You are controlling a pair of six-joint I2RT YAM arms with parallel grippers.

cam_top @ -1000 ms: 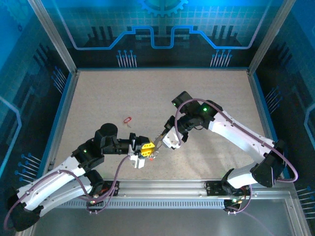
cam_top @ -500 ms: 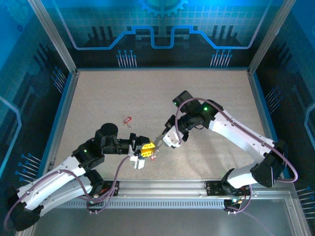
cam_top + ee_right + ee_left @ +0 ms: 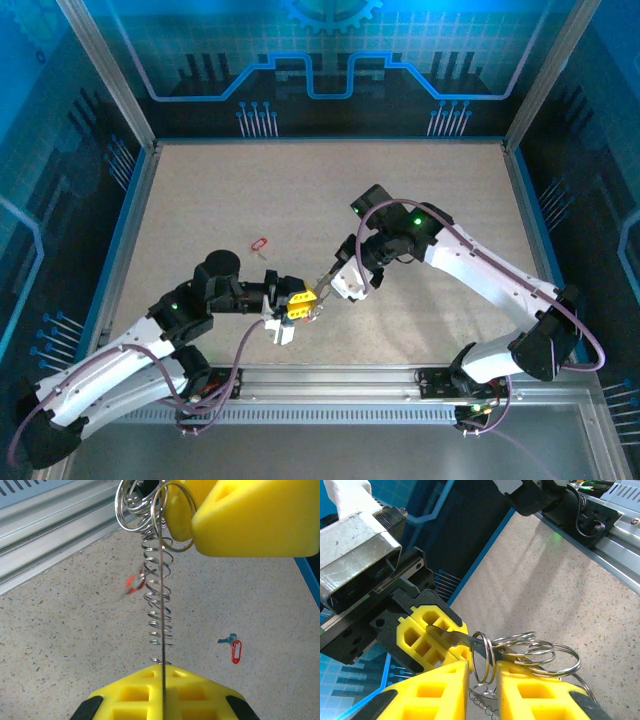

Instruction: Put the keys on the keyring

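My left gripper (image 3: 300, 298) (image 3: 482, 669) is closing on one silver ring of the keyring (image 3: 535, 652), a cluster of split rings with a coiled wire chain (image 3: 159, 605) hanging below. My right gripper (image 3: 323, 286) (image 3: 163, 669) is shut on a key, whose flat metal blade (image 3: 447, 636) pokes through that ring. In the right wrist view the blade is a thin edge-on line (image 3: 163, 570) running up to the rings beside the left fingers (image 3: 250, 520). Another key with a red tag (image 3: 259, 243) (image 3: 235, 651) lies on the table.
A blurred red piece (image 3: 132, 582) hangs beside the coil. The speckled table (image 3: 250, 190) is walled on the left, back and right. A metal rail (image 3: 330, 380) runs along the near edge by the arm bases.
The two grippers have stayed at the same spot. Both grips are unchanged and the tagged key on the table has not moved.
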